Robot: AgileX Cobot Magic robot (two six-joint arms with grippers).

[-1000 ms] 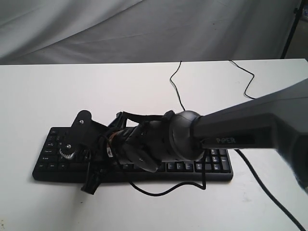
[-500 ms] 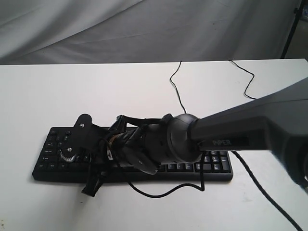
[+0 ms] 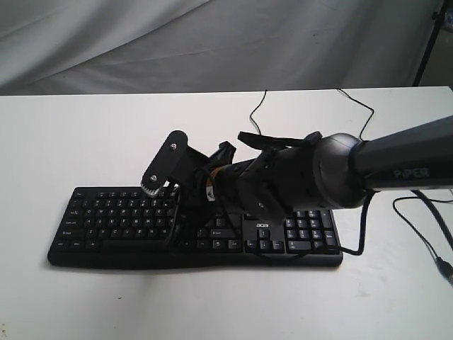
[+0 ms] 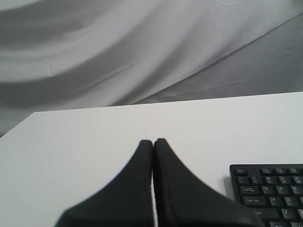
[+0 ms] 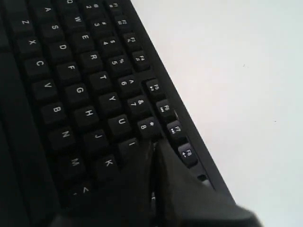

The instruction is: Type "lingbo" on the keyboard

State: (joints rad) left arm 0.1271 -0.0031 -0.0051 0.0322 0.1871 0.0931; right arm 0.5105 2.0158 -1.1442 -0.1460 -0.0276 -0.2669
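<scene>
Right gripper (image 5: 154,144): fingers pressed together, empty. I had moved it toward 2 o'clock over the keyboard (image 3: 106,219); its tip was still above the keys, heading for the O key, which I judged the last letter. Left gripper (image 4: 153,141): likewise closed, empty.

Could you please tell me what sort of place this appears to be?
Probably a robotics lab or test bench: a white table set against a draped grey cloth backdrop, with a robot arm reaching over a wired keyboard.
</scene>
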